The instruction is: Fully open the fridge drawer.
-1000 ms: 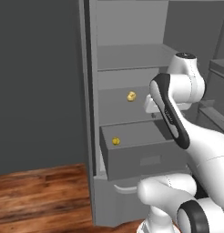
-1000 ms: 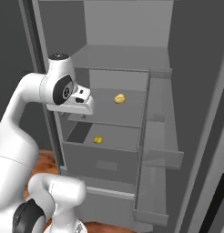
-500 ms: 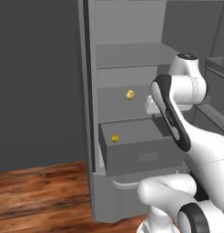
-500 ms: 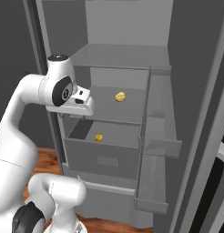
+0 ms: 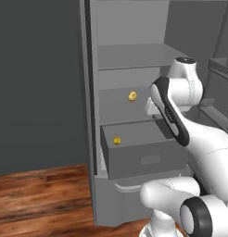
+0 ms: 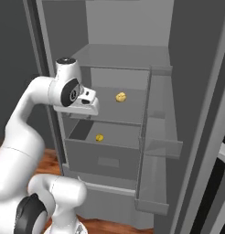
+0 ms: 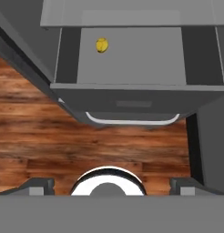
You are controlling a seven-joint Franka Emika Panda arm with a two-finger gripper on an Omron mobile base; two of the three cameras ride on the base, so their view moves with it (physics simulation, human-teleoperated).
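Big grey fridge point(image 5: 134, 28) standing open on a brown wood floor point(image 7: 36, 118), flat shelves point(image 6: 119, 57) up top and a panel with a pale curved handle point(image 7: 132, 120) at the bottom. Pulled partway out between them, the fridge drawer point(image 5: 143, 159) (open on top, small handle dent in front) with one little yellow thing point(image 7: 102, 44) inside; another little yellow lump point(image 6: 120, 97) sitting on the shelf just above. Up in front of the drawer and touching nothing, gripper point(image 7: 111, 185), fingertips point(image 7: 38, 184) spread wide apart.

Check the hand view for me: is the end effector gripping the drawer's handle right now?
No. The fridge drawer sits well ahead of the end effector, whose fingertips are spread with wood floor between.
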